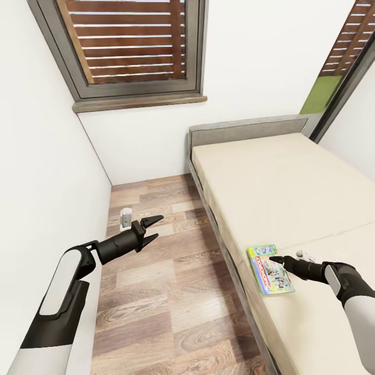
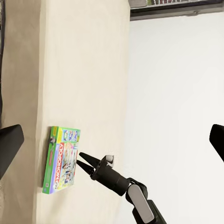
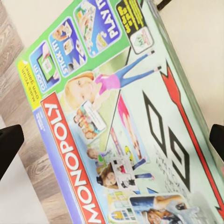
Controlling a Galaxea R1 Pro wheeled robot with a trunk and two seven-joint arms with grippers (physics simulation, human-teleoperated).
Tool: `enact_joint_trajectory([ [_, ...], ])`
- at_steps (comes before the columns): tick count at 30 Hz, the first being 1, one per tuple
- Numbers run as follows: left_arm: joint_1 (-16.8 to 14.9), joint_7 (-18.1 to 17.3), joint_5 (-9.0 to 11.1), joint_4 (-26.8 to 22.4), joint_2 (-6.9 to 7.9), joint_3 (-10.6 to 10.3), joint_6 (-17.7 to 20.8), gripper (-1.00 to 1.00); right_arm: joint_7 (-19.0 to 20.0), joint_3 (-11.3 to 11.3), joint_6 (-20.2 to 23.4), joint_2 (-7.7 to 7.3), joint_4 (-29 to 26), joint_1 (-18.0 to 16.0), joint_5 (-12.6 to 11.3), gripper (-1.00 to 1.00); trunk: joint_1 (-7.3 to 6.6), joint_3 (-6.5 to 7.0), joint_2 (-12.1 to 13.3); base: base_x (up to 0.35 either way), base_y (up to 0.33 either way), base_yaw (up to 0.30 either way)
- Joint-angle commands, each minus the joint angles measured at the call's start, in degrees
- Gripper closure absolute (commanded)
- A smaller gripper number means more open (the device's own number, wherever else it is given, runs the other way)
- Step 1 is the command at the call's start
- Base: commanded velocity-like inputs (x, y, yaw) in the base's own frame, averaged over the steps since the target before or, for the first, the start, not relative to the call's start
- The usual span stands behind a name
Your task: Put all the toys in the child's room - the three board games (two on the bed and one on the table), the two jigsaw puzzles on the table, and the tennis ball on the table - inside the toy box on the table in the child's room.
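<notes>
A white-green "Monopoly" board game (image 1: 269, 271) lies flat on the bed (image 1: 281, 182), close to its floor-side edge. My right gripper (image 1: 274, 259) hangs open just over that box, and its dark fingers (image 3: 9, 147) stand wide on either side of the printed lid (image 3: 116, 130) in the right wrist view. In the left wrist view the same box (image 2: 63, 160) shows with the right gripper (image 2: 79, 159) open at its edge. My left gripper (image 1: 159, 227) is open and holds nothing, out over the wood floor to the left of the bed.
A small white-grey part of my left gripper's wrist shows against the plank floor (image 1: 166, 291) by the left wall. The bed's grey headboard (image 1: 245, 127) meets the far wall to the right of a shuttered window (image 1: 130, 47). The floor strip between wall and bed is narrow.
</notes>
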Motion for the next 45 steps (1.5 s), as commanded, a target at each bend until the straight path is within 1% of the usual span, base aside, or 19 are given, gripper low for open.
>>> enact_joint_trajectory([
  [1, 0.0, 0.6, 0.6, 0.0, -0.01, 0.0, 0.2, -1.00, 0.3, -0.4, 0.4, 0.04, -0.1, 0.0, 0.3, -1.00, 0.00, -0.04, 0.0, 0.000, 0.000, 0.109],
  [12, 0.0, 0.6, 0.6, 0.0, -0.01, 0.0, 0.2, -1.00, 0.3, -0.4, 0.4, 0.03, -0.1, 0.0, 0.2, -1.00, 0.00, -0.04, 0.0, 0.000, 0.000, 0.049],
  [40, 0.0, 0.6, 0.6, 0.0, -0.01, 0.0, 0.2, -1.00, 0.3, -0.4, 0.4, 0.04, -0.1, 0.0, 0.3, -1.00, 0.00, -0.04, 0.0, 0.000, 0.000, 0.005],
  [45, 0.0, 0.6, 0.6, 0.0, -0.01, 0.0, 0.2, -1.00, 0.3, -0.4, 0.4, 0.04, -0.1, 0.0, 0.2, -1.00, 0.00, -0.04, 0.0, 0.000, 0.000, 0.086],
])
